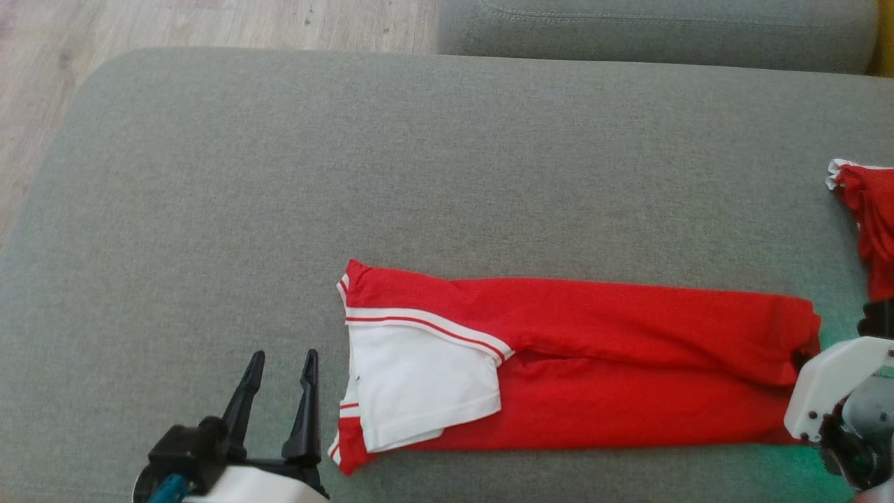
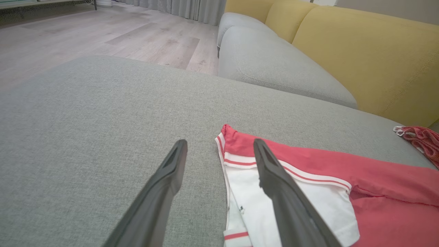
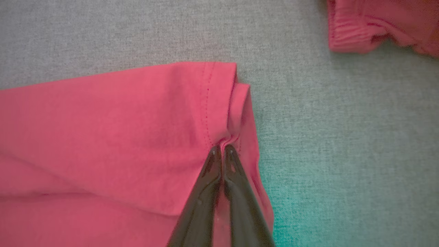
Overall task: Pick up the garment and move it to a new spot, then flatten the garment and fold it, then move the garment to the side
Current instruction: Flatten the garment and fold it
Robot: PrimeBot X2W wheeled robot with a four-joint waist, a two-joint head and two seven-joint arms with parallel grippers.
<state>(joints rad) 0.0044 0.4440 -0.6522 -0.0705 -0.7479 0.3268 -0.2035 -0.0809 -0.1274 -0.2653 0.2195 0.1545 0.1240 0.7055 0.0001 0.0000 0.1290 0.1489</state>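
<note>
The red garment [image 1: 628, 328] lies lengthwise, left to right, on the grey cushion [image 1: 419, 175]; the right end effector [image 3: 222, 149] pinches its right hem, the left end effector [image 1: 284, 356] gapes just beside its collar end.

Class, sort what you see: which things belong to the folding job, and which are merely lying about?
In the job:
shirt, folded lengthwise
right gripper, shut on its hem
left gripper, open beside its other end

Lying about:
second red garment, apart to the right
sofa
floor
</note>
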